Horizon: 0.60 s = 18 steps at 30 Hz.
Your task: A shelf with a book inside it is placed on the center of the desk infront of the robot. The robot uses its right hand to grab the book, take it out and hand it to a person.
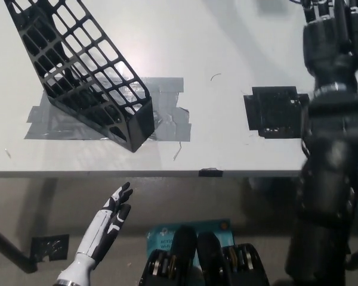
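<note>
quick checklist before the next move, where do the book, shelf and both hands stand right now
1. Book out of the shelf: ok, the black mesh shelf holds nothing visible.
2. Book handed over: cannot tell; neither a book nor a person shows in the head view.
3. Right hand free of the book: ok, it holds nothing, raised over the desk's far right; its fingers are spread open.
4. Left hand out of the way: ok, open below the desk edge at lower left.
5. Shelf steady: ok, it stands on the grey tape on the desk.
6. Right arm's way back: ok, only a flat black patch lies beside it.
</note>
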Each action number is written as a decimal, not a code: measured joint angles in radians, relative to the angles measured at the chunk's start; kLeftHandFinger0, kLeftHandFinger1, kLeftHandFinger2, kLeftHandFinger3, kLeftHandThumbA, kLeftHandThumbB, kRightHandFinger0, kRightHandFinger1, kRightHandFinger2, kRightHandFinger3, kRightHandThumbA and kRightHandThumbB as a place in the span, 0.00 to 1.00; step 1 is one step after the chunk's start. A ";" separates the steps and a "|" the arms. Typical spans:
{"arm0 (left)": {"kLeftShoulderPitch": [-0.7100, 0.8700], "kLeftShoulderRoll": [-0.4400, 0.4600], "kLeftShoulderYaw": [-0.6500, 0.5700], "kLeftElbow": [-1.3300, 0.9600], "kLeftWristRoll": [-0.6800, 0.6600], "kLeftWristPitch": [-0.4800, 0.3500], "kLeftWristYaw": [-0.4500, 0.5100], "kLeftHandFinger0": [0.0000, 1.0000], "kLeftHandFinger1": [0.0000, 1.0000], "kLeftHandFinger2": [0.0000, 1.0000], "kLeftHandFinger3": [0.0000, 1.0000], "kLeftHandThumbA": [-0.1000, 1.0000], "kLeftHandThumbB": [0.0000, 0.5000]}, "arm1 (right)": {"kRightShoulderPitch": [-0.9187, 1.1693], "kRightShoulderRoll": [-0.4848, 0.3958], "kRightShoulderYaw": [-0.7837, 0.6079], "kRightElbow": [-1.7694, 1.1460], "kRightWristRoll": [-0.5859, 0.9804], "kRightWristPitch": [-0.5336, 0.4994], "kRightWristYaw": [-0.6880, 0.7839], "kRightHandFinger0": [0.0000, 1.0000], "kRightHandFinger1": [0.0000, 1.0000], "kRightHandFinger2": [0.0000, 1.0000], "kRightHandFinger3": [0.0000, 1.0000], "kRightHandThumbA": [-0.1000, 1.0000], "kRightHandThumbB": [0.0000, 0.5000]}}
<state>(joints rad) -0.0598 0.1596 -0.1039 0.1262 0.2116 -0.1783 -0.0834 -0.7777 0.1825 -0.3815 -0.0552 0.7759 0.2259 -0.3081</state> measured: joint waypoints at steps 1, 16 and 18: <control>0.002 0.000 0.000 0.000 0.000 0.001 0.000 1.00 1.00 1.00 1.00 1.00 0.54 | 0.060 -0.026 0.050 -0.056 -0.001 0.012 0.022 1.00 1.00 1.00 1.00 0.94 0.71; 0.018 0.000 0.003 0.001 0.000 0.004 0.000 1.00 1.00 1.00 1.00 1.00 0.55 | 0.650 -0.292 0.498 -0.315 -0.139 -0.008 0.265 1.00 1.00 1.00 1.00 1.00 0.88; 0.024 0.000 0.004 0.001 -0.001 0.003 0.000 1.00 1.00 1.00 1.00 1.00 0.56 | 0.707 -0.310 0.536 -0.277 -0.174 -0.034 0.302 1.00 1.00 1.00 1.00 1.00 0.86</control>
<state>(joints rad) -0.0362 0.1598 -0.1000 0.1272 0.2102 -0.1749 -0.0833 -0.0712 -0.1270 0.1548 -0.3324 0.6023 0.1916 -0.0065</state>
